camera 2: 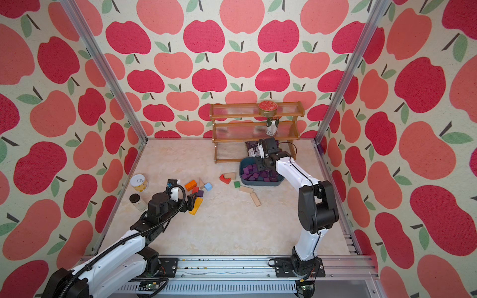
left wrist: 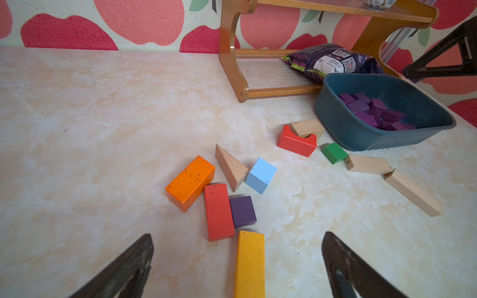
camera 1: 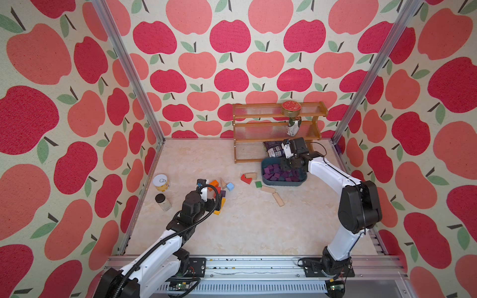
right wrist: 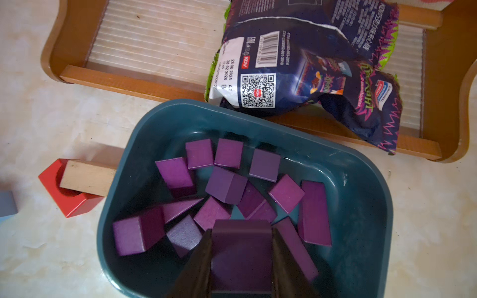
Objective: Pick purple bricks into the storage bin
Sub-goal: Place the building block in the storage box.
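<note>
Several purple bricks (right wrist: 227, 184) lie in the teal storage bin (right wrist: 121, 160), which stands in front of the rack in both top views (camera 1: 284, 183) (camera 2: 260, 183). My right gripper (right wrist: 241, 231) hangs over the bin's near side, opening around a dark purple brick (right wrist: 241, 247) that fills the gap between its fingers. One more purple brick (left wrist: 242, 211) lies on the table beside a red block, also seen in a top view (camera 1: 223, 193). My left gripper (left wrist: 238, 234) is open just short of it, straddling a yellow block (left wrist: 250, 263).
An orange block (left wrist: 191, 182), red block (left wrist: 219, 210), tan wedge (left wrist: 231, 167) and blue cube (left wrist: 260, 175) crowd the loose purple brick. A red arch (camera 1: 246, 178), green cube (camera 1: 258, 184) and tan planks (camera 1: 278, 199) lie near the bin. Wooden rack (camera 1: 278, 129) with snack bag (right wrist: 296, 67) behind; tin (camera 1: 160, 182) and jar (camera 1: 163, 202) at left.
</note>
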`<state>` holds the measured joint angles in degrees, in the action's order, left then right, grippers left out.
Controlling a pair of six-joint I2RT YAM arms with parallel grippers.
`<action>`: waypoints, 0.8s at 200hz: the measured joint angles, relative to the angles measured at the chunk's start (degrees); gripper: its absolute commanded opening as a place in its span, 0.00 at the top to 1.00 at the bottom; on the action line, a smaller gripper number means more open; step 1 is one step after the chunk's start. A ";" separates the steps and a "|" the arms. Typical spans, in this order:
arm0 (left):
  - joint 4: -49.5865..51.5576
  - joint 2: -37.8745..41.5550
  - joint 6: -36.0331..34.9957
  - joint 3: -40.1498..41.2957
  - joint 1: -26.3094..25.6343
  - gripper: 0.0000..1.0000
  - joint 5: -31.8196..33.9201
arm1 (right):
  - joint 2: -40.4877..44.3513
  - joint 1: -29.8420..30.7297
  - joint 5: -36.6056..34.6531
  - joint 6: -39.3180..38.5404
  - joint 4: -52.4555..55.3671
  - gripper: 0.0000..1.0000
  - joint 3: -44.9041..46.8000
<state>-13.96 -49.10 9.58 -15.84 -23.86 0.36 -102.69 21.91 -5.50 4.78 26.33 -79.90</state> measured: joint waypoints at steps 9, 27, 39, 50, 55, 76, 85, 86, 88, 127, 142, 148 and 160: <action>-0.02 0.00 0.00 0.00 0.00 0.01 0.00 | -0.44 -0.26 -0.13 0.76 0.24 0.29 0.00; 0.00 -0.02 0.00 0.00 0.00 0.01 0.00 | -0.57 -0.52 -0.26 0.31 0.44 0.24 0.00; 0.00 -0.02 0.00 0.00 0.00 0.01 0.00 | -0.50 -0.55 -0.22 0.24 0.42 0.22 -0.02; -0.02 -0.02 0.00 0.00 0.00 0.01 0.00 | -0.50 -0.55 -0.02 0.24 0.42 0.22 -0.02; -0.02 -0.02 0.00 0.00 0.00 0.01 0.00 | -0.50 -0.55 0.00 0.24 0.42 0.22 -0.02; -0.02 -0.07 0.00 0.00 0.00 0.01 0.00 | 0.31 -0.55 0.76 0.61 0.31 0.23 0.42; -0.02 -0.26 0.00 0.00 0.00 0.01 0.09 | 1.20 -0.39 1.11 0.85 0.22 0.23 1.14; -0.02 -0.31 0.00 0.00 0.00 0.01 0.11 | 1.36 -0.35 1.14 0.92 0.22 0.23 1.29; -0.02 -0.39 0.00 0.00 0.00 0.01 0.17 | 1.62 -0.28 1.14 0.92 0.22 0.23 1.49; 1.79 -6.14 0.44 -1.88 0.00 0.01 2.21 | 9.55 4.31 1.40 1.40 -1.77 0.23 8.02; 1.99 -8.74 0.44 -3.45 0.00 0.01 1.92 | 13.16 6.91 2.67 2.45 -2.80 0.23 10.54; 1.95 -9.64 0.42 -4.00 0.00 0.00 1.66 | 14.45 7.65 3.34 2.93 -3.28 0.23 11.43; 2.19 -11.56 0.44 -5.14 0.00 0.00 1.09 | 17.14 8.52 4.72 4.04 -4.68 0.23 13.44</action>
<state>-11.77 -60.66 10.02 -20.97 -23.86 1.45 -85.56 30.44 -0.78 8.82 21.65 -66.46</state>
